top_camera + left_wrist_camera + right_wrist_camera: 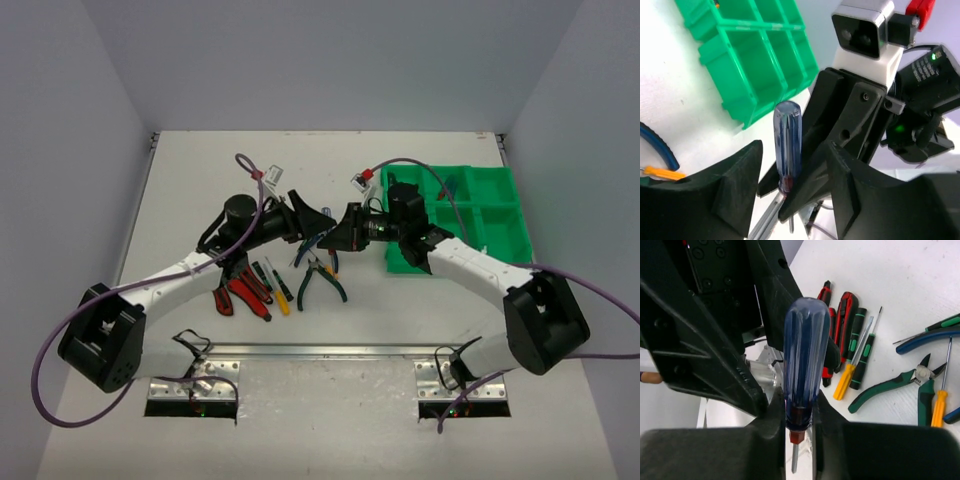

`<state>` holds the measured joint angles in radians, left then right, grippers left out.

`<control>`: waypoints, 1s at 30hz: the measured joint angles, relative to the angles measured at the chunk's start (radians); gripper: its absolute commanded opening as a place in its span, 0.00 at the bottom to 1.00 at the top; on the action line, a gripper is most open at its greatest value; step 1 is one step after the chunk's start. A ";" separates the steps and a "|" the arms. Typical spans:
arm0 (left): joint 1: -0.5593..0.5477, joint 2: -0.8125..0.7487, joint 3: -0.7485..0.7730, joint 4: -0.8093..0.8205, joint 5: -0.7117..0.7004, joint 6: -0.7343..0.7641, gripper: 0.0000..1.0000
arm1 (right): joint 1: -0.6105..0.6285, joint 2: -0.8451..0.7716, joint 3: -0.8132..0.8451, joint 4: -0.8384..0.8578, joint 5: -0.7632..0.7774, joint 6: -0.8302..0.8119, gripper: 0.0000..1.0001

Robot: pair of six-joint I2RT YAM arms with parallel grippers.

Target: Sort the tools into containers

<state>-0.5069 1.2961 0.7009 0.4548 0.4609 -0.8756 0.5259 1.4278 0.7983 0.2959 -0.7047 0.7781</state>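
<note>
Mid-handover, the right gripper (800,416) clamped the blue screwdriver (806,352), the left gripper (794,167) stood open; the green tray (495,207) likely needed reaching next.

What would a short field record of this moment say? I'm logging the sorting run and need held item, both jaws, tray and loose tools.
held item: blue-handled screwdriver, between both grippers
right gripper: jaws shut on its handle base
left gripper: jaws open, clear of the handle
tray: green tray, on the table's right side
loose tools: green-handled pliers, red-handled cutters, on the table
</note>
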 measured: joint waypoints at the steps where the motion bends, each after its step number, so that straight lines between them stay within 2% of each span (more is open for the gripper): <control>1: -0.001 -0.004 0.001 -0.009 -0.008 0.007 1.00 | -0.001 0.000 -0.006 0.004 0.003 0.008 0.00; 4: -0.003 -0.034 0.025 -0.113 -0.060 0.034 1.00 | -0.013 -0.002 -0.017 0.002 0.039 0.016 0.00; 7: -0.012 -0.089 0.121 -0.366 -0.293 0.102 1.00 | -0.067 -0.025 -0.014 -0.087 0.130 -0.003 0.00; 10: -0.010 -0.161 0.217 -0.606 -0.534 0.146 1.00 | -0.179 -0.038 0.022 -0.219 0.290 -0.039 0.00; 12: -0.007 -0.232 0.237 -0.714 -0.628 0.180 1.00 | -0.280 -0.016 0.106 -0.341 0.443 -0.073 0.00; 16: -0.008 -0.340 0.259 -0.879 -0.645 0.280 1.00 | -0.466 0.099 0.336 -0.473 0.716 -0.147 0.00; 20: -0.009 -0.355 0.264 -0.993 -0.633 0.375 1.00 | -0.556 0.244 0.513 -0.511 0.880 -0.206 0.00; 26: -0.010 -0.358 0.188 -1.094 -0.715 0.461 1.00 | -0.623 0.492 0.728 -0.555 0.954 -0.292 0.00; 30: -0.010 -0.370 0.135 -1.089 -0.731 0.480 1.00 | -0.628 0.617 0.813 -0.571 0.963 -0.322 0.00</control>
<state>-0.5167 0.9264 0.8363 -0.6342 -0.2697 -0.3960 -0.1026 2.0450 1.6110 -0.2753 0.2585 0.4561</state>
